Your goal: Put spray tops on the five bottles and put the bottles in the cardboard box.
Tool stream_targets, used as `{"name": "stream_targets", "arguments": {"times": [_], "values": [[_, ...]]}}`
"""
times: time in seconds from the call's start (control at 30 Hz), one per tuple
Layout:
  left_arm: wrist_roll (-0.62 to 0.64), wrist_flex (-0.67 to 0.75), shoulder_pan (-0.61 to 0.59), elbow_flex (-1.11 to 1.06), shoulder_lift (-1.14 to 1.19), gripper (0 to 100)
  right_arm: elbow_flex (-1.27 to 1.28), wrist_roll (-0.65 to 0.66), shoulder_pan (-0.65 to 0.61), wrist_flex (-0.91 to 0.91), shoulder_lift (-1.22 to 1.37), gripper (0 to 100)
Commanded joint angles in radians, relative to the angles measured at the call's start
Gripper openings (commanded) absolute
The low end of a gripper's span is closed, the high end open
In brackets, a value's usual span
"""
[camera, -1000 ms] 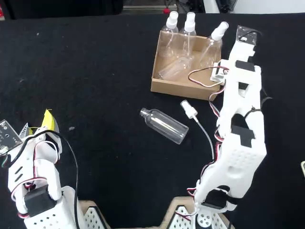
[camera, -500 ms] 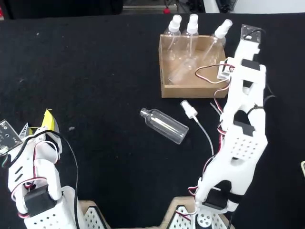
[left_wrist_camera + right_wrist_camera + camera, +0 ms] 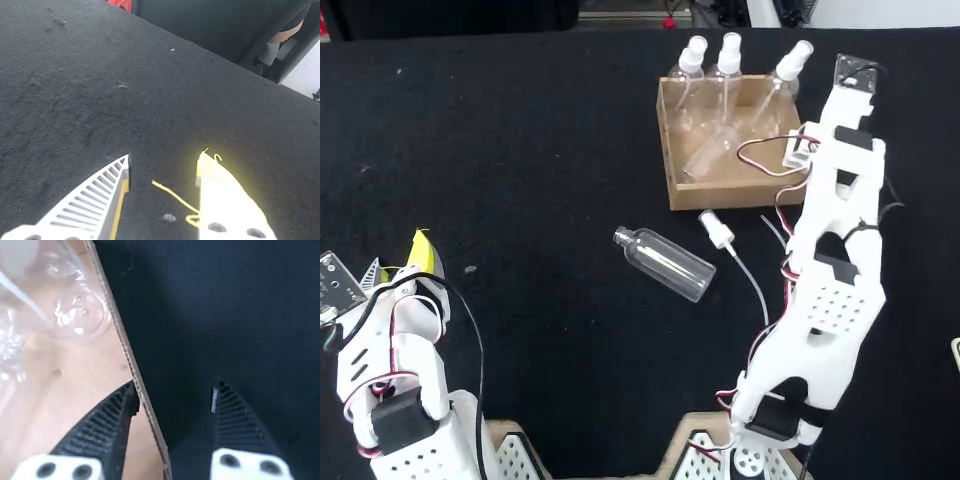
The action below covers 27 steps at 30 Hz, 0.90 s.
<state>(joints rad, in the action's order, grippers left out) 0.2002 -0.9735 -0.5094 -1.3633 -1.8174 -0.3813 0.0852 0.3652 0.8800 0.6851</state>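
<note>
The cardboard box (image 3: 730,194) stands at the back right of the black table. Three capped bottles (image 3: 727,62) stand upright along its far wall, and a fourth bottle (image 3: 712,150) lies inside. An uncapped clear bottle (image 3: 663,262) lies on the table in front of the box. A white spray top (image 3: 717,230) with its long tube lies just right of it. My right gripper (image 3: 172,390) is open and straddles the box's right wall (image 3: 120,332), one finger inside and one outside. My left gripper (image 3: 162,167) is open over bare cloth at the near left (image 3: 395,262).
My right arm (image 3: 830,300) stretches from the near edge to the box's right side, close to the spray top's tube. A bottle's base (image 3: 75,310) lies near the inner finger. Open black cloth spans the table's left and middle.
The box has slid to the right and turned squarer to the table, with my right gripper on its right wall moving along with it. My left arm has kept still.
</note>
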Motion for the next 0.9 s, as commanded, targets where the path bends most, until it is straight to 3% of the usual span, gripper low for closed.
{"name": "stream_targets", "arguments": {"times": [0.0, 0.4, 0.6, 0.87], "values": [[0.006, 0.003, -0.001, 0.018, -0.008, 21, -0.085, -0.005, 0.069, -0.023, -0.012, 20.1], [0.006, 0.003, -0.001, 0.019, -0.008, 21, -0.097, -0.005, 0.037, 0.031, -0.018, 20.5], [0.006, 0.003, -0.001, 0.019, -0.008, 21, -0.206, -0.015, -0.018, 0.203, -0.061, 20.6], [0.006, 0.003, -0.001, 0.019, -0.008, 21, -0.397, -0.261, -0.137, 0.559, -0.099, 36.4]]}}
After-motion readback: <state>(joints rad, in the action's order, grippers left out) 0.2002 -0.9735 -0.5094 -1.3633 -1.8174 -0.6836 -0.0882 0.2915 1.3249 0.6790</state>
